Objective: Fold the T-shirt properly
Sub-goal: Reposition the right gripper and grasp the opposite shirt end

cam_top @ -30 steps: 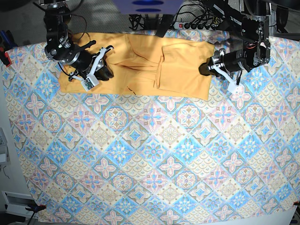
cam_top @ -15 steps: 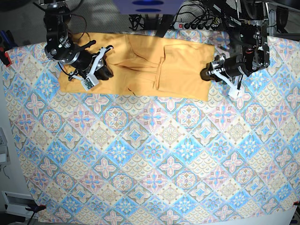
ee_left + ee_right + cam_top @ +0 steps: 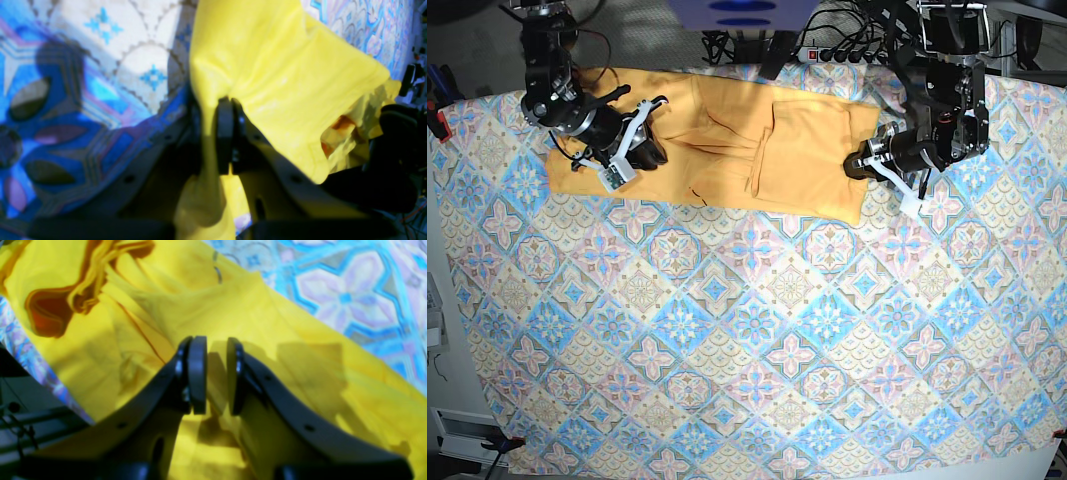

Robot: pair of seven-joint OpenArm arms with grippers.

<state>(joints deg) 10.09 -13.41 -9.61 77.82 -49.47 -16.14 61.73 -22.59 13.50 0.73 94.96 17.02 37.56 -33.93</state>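
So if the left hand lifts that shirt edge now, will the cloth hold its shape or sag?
Likely sag: the T-shirt lies in soft creases and overlapping folds, so it looks floppy. The left hand is pinching only a thin bunched edge, so the rest would probably hang and drag across the tablecloth. It seems light, so it may slide rather than resist.

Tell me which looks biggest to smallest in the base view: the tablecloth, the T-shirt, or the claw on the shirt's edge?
1. Tablecloth: biggest, it fills most of the view.
2. T-shirt: much smaller, a band across the far end.
3. Left claw: smallest, a dark tip at the shirt's edge.
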